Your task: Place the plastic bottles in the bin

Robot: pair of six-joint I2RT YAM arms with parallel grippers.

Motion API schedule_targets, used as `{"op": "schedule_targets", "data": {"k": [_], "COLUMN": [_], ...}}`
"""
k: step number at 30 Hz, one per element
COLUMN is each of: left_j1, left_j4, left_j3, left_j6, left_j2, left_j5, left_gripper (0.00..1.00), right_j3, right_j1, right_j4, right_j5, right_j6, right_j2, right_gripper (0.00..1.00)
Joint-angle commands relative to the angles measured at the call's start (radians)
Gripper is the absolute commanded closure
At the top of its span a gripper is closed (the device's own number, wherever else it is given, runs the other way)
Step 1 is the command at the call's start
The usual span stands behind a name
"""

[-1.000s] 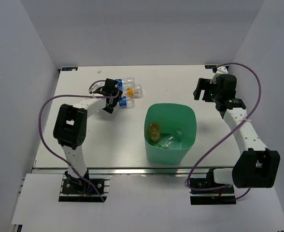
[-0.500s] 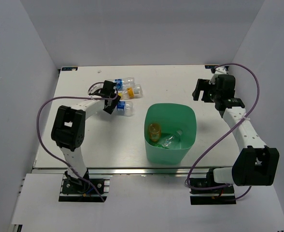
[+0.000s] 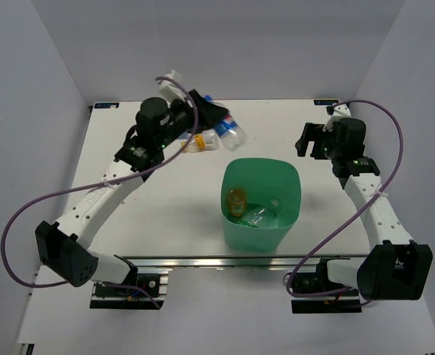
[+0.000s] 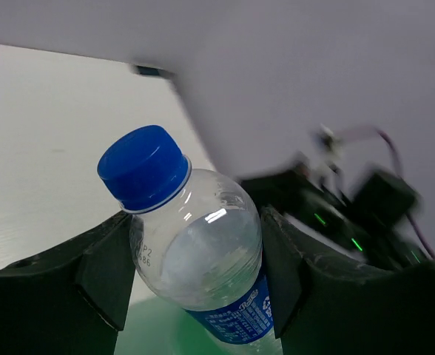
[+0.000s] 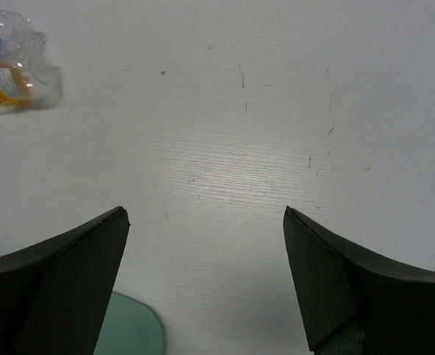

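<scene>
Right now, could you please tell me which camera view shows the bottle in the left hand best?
The left wrist view: the blue-capped bottle fills the frame, clamped between the left hand's fingers, cap and label clear. The top external view shows it small, held above the table. The right wrist view misses it.

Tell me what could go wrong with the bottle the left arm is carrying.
1. The blue-capped bottle hangs in the left gripper and looks short of the far rim of the bin; an early release would likely drop it on the table.
2. The fingers pinch its smooth rounded body at a tilt, so it might pivot or slip in transit.
</scene>
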Motion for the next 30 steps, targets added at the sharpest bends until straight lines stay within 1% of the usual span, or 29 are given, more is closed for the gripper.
{"op": "schedule_targets", "data": {"k": [1, 4, 5, 6, 8, 9, 11, 12, 13, 14, 15, 18, 24, 25, 26, 27, 29, 30], "left_j1": [-0.16, -0.22, -0.231, -0.245, -0.276, -0.28, -0.297, -0.305, -0.322, -0.329, -0.336, -0.34, -0.34, -0.34, -0.339, -0.334, -0.276, -0.238], "left_j4": [0.086, 0.138, 0.125, 0.114, 0.076, 0.079, 0.091, 0.082, 0.068, 0.031, 0.013, -0.038, -0.13, -0.142, -0.185, -0.206, -0.254, -0.276], "left_j3": [0.045, 0.04, 0.037, 0.037, 0.03, 0.023, 0.013, 0.017, 0.022, 0.029, 0.039, 0.059, 0.126, 0.135, 0.169, 0.19, 0.235, 0.293], "left_j6": [0.198, 0.211, 0.223, 0.234, 0.255, 0.258, 0.277, 0.289, 0.318, 0.335, 0.346, 0.366, 0.418, 0.438, 0.447, 0.455, 0.458, 0.436], "left_j2": [-0.023, -0.014, -0.006, -0.005, -0.008, -0.012, -0.029, -0.047, -0.055, -0.061, -0.066, -0.066, -0.048, -0.048, -0.04, -0.032, -0.006, 0.041], "left_j5": [0.329, 0.408, 0.413, 0.414, 0.423, 0.434, 0.465, 0.459, 0.445, 0.425, 0.39, 0.376, 0.262, 0.227, 0.107, 0.036, -0.088, -0.121], "left_gripper": [0.79, 0.75, 0.75, 0.71, 0.67, 0.55, 0.39, 0.32, 0.15, 0.07, 0.02, 0.02, 0.02, 0.02, 0.02, 0.02, 0.02, 0.02], "right_j3": [-0.019, -0.028, -0.028, -0.028, -0.03, -0.03, -0.031, -0.031, -0.031, -0.031, -0.031, -0.031, -0.028, -0.028, -0.027, -0.025, -0.022, -0.022], "right_j1": [-0.004, -0.004, -0.004, -0.004, -0.004, -0.004, -0.003, -0.004, -0.004, -0.004, -0.004, -0.003, -0.004, -0.004, -0.004, -0.004, -0.004, -0.004], "right_j4": [0.052, 0.063, 0.064, 0.063, 0.063, 0.063, 0.063, 0.06, 0.06, 0.06, 0.06, 0.06, 0.061, 0.061, 0.058, 0.058, 0.056, 0.056], "right_j5": [-0.011, -0.019, -0.021, -0.022, -0.024, -0.025, -0.027, -0.033, -0.034, -0.039, -0.042, -0.045, -0.048, -0.045, -0.045, -0.045, -0.047, -0.045], "right_j6": [-0.005, -0.01, -0.011, -0.014, -0.019, -0.02, -0.02, -0.019, -0.019, -0.02, -0.02, -0.016, -0.017, -0.017, -0.016, -0.017, -0.017, -0.019], "right_j2": [-0.047, -0.055, -0.053, -0.053, -0.052, -0.05, -0.049, -0.049, -0.049, -0.049, -0.05, -0.052, -0.05, -0.05, -0.05, -0.049, -0.047, -0.047], "right_gripper": [0.11, 0.11, 0.11, 0.11, 0.11, 0.11, 0.11, 0.11, 0.11, 0.11, 0.11, 0.11, 0.11, 0.11, 0.11, 0.11, 0.11, 0.11]}}
